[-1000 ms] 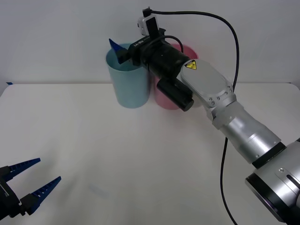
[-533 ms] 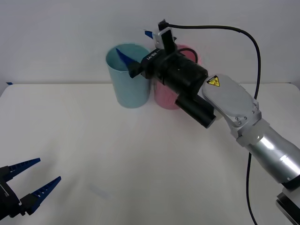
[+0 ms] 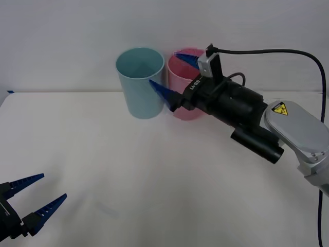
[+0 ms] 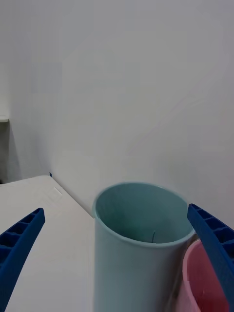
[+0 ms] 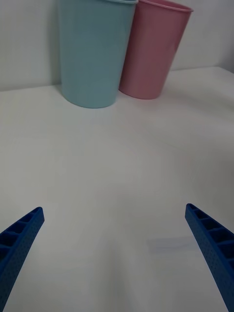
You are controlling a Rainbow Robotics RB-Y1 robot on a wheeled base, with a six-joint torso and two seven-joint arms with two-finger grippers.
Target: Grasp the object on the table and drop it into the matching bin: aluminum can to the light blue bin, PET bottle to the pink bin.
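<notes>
Can: not discernible; a thin dark mark low inside the light blue bin [image 4: 141, 234], identity cannot tell
Light blue bin: upright at far side of table [image 3: 103, 170], rim open, touching or just beside pink bin [image 3: 181, 110] on its right
Right gripper [image 3: 177, 72]: raised in front of the 2 bins, 2 blue fingers [image 4: 214, 243] spread wide, nothing between them
Left gripper [image 3: 38, 198]: low at near left edge of table, well apart from bins, fingers [image 5: 22, 239] spread, unloaded
</notes>
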